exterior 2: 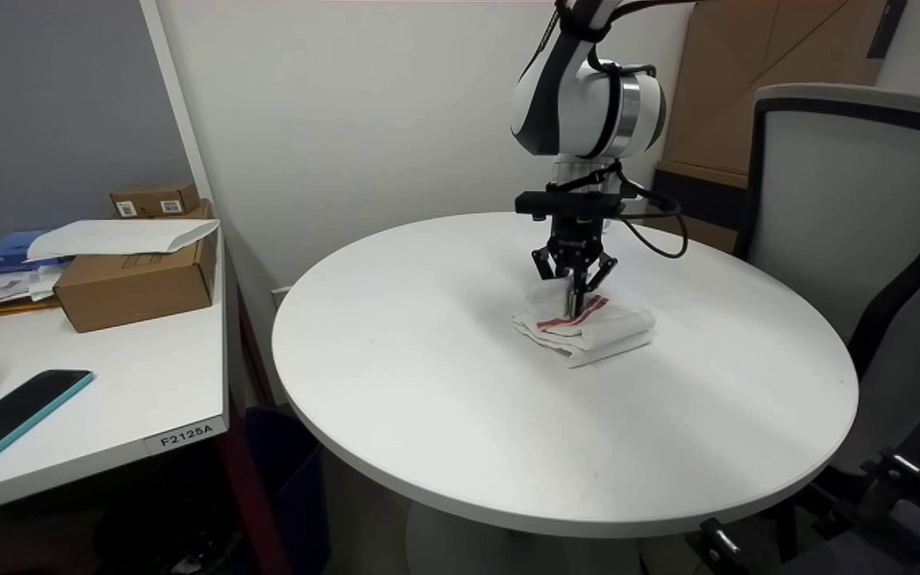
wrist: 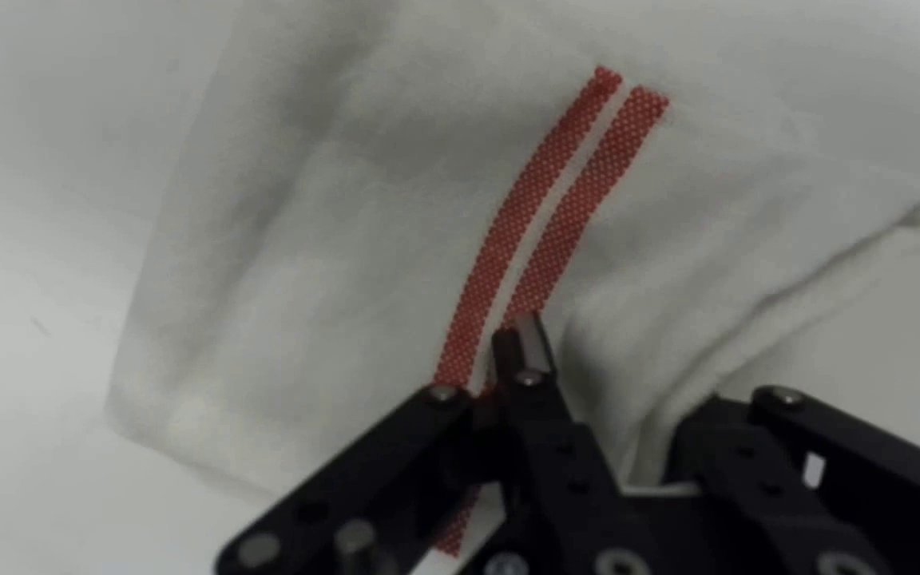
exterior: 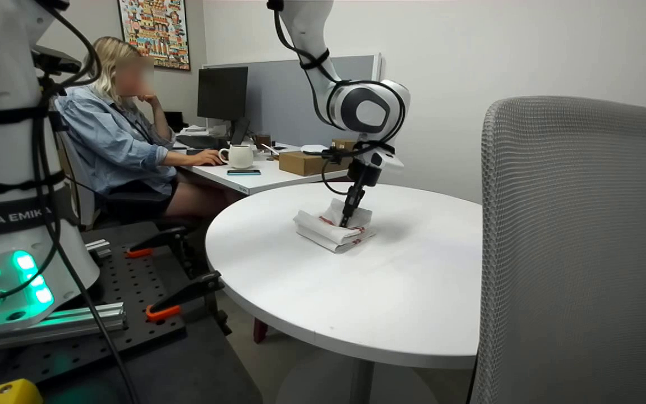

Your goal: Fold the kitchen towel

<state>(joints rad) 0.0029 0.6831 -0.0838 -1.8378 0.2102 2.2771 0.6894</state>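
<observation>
1. The round table (exterior 2: 428,415) is white and smooth, with a flat top and a thick, curved rim.

2. The robot arm (exterior 2: 576,112) is white and smooth too, with fat, rounded parts. It reaches over the table and its end points down.

3. The chair (exterior: 581,247) has a gray back made of mesh, with rounded top corners.

4. The kitchen towel (exterior 2: 588,331) lies on the table, right under the gripper (exterior 2: 575,310). It is thin white cloth, folded into layers, with bumps and wrinkles. In an exterior view, a flap (exterior: 334,210) sticks up behind the gripper. In an exterior view, its thick folded side (exterior 2: 612,346) runs from the near corner back to the right. I cannot tell its long axis for sure.

5. The gripper is black, with straight, narrow parts. Its fingers (wrist: 512,355) reach down onto the towel. In the wrist view, white cloth shows between them, and one tip is hidden. I cannot tell whether they pinch the cloth or are loose.

6. The two red stripes (wrist: 581,192) are long and narrow, woven with tiny pale dots. They lie side by side and bend a little. In the wrist view they go from low left to high right, and the gripper covers part of them.
</observation>
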